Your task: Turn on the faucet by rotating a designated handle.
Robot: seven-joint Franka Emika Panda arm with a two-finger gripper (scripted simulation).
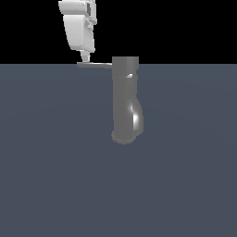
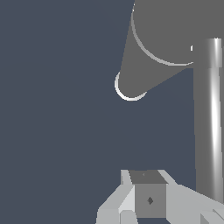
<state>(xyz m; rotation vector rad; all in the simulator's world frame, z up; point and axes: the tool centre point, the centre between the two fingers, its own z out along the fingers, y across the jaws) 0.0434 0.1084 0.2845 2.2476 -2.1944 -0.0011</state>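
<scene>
The faucet (image 1: 126, 99) is a glossy grey column with a cylindrical cap, a bulging lower body and a flared round end, standing on the dark floor. Its handle (image 1: 95, 65) is a thin grey rod sticking out from the cap toward the exterior view's left. My white gripper (image 1: 84, 57) hangs above the rod's outer end, fingertips just at the rod. The fingers look pressed together with nothing between them. In the wrist view the faucet (image 2: 175, 30) is seen from above, the handle (image 2: 209, 122) runs beside my gripper (image 2: 146, 192), not between the fingers.
A flat dark blue-grey floor (image 1: 51, 162) spreads around the faucet. No other objects show.
</scene>
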